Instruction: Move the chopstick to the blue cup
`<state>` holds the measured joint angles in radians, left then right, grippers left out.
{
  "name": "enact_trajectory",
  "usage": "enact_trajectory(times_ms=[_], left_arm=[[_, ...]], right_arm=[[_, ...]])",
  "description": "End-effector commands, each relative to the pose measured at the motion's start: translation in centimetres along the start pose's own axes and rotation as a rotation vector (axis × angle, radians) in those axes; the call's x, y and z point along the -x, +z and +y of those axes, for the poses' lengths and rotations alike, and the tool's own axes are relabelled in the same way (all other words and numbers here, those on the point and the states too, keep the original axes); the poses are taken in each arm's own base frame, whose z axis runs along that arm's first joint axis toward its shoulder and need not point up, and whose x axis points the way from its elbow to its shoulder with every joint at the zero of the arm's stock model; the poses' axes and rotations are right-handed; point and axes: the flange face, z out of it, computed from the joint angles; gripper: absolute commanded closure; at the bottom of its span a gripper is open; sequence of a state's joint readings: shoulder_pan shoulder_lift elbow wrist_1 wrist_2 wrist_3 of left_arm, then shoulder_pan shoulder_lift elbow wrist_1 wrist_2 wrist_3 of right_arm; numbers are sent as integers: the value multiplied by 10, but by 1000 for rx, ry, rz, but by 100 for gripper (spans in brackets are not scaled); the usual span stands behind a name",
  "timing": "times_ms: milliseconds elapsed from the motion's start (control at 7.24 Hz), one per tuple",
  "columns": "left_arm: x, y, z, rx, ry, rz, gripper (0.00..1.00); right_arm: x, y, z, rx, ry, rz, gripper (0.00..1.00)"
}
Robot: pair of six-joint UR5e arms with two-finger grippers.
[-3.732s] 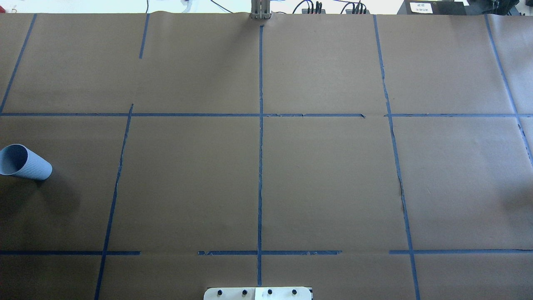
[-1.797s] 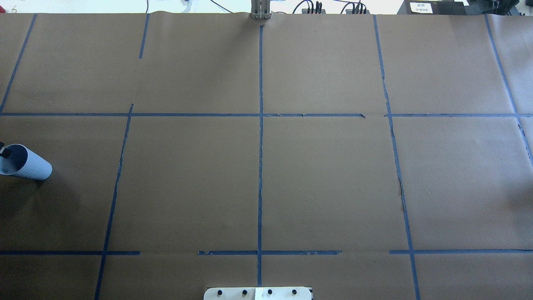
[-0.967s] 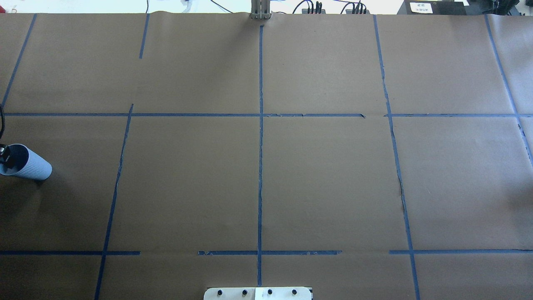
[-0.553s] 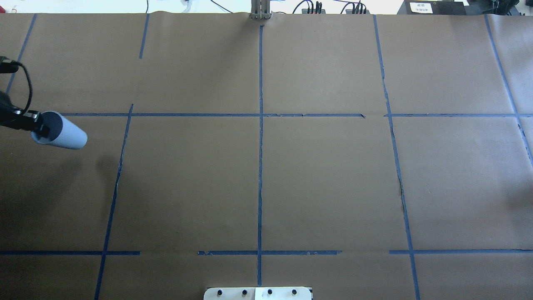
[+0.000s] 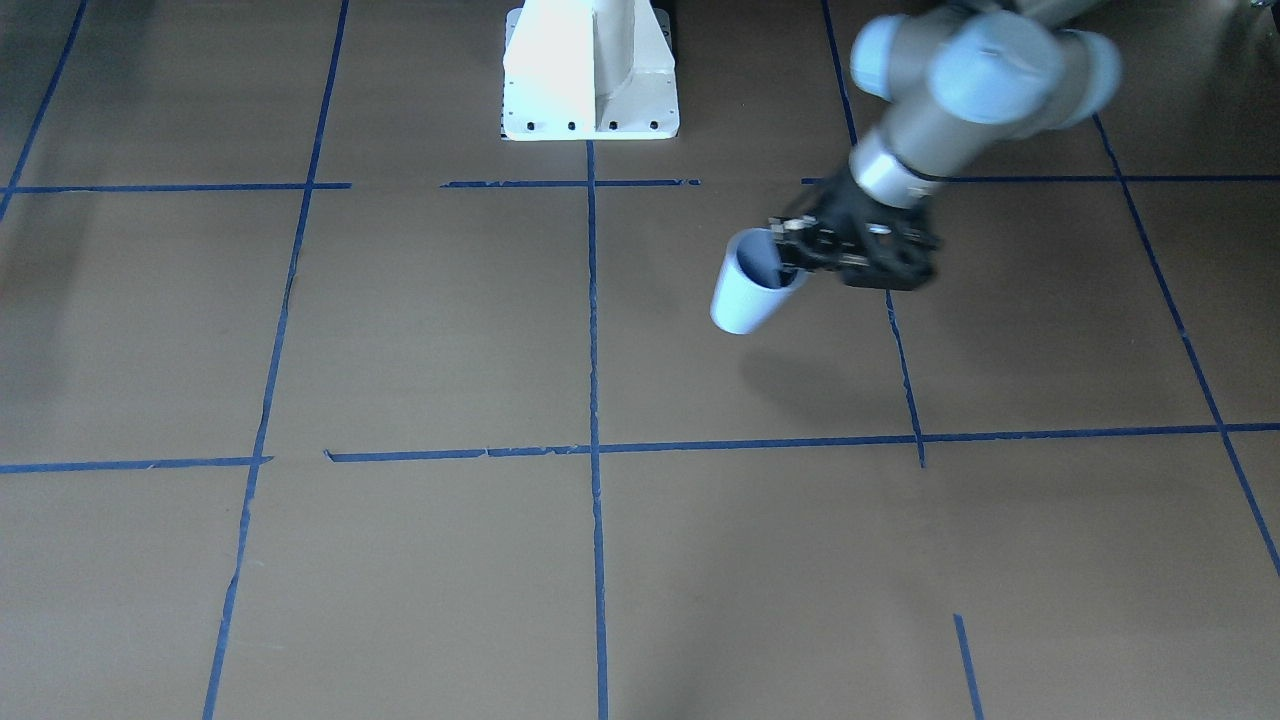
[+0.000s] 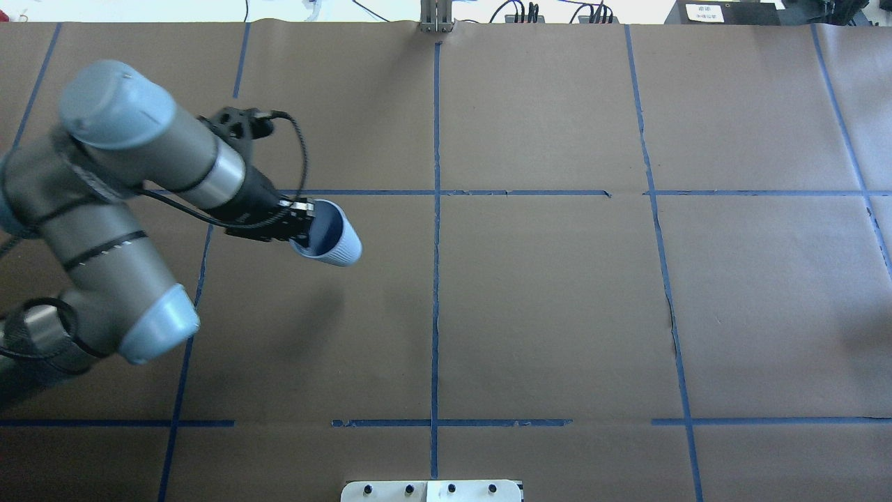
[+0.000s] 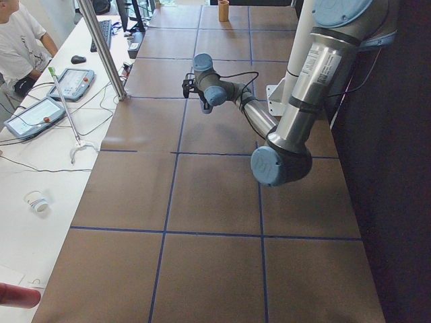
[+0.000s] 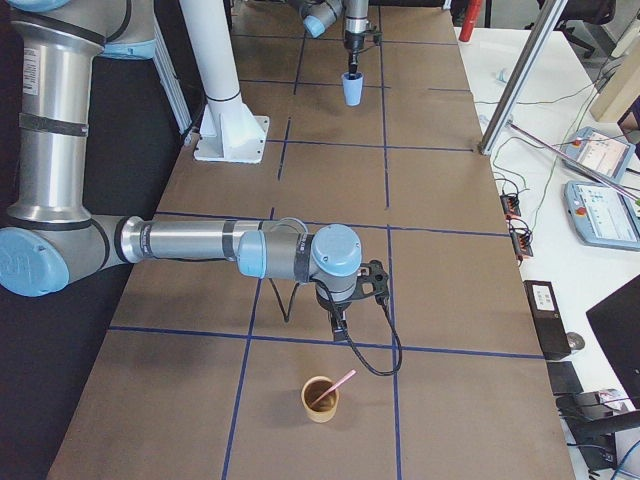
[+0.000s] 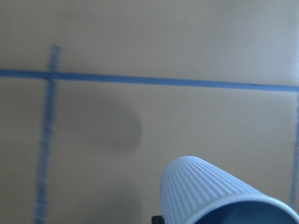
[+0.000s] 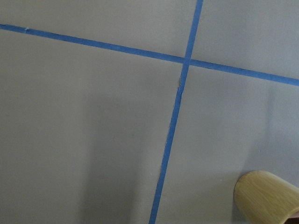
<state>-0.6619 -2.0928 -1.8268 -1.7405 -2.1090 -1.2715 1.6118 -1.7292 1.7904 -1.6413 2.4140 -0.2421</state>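
Grey with pale blue joint caps, the left arm (image 6: pixel 139 153) stretches in from the overhead view's left side. The left arm's jaws are clamped on the rim of the blue cup (image 6: pixel 327 240), with one finger inside the mouth and the other outside. The cup hangs tilted, clear of the brown paper tabletop (image 6: pixel 543 300), above its own shadow (image 5: pixel 810 385) and to the left of the centre tape line (image 6: pixel 435 279). At the robot's right end, in the exterior right view, the right arm (image 8: pixel 200 240) reaches low over the tabletop. I cannot tell whether the right arm's jaws are open or closed. Near them a tan cup (image 8: pixel 320 402) stands upright, and the chopstick (image 8: pixel 338 385) leans inside it with its upper end past the rim. The chopstick and the blue cup are well apart, towards opposite ends of the tabletop.
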Motion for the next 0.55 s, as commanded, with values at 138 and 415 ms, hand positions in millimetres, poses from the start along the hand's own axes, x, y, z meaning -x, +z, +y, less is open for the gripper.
enact_trajectory(times_ms=[138,415], left_arm=[[-130,55,48,-71,36,-77,100],[-129,72,65,-44,29,-90,100]], right_arm=[[5,-1,0,-12,0,-43,0],[7,1,1,-15,-5,-76,0]])
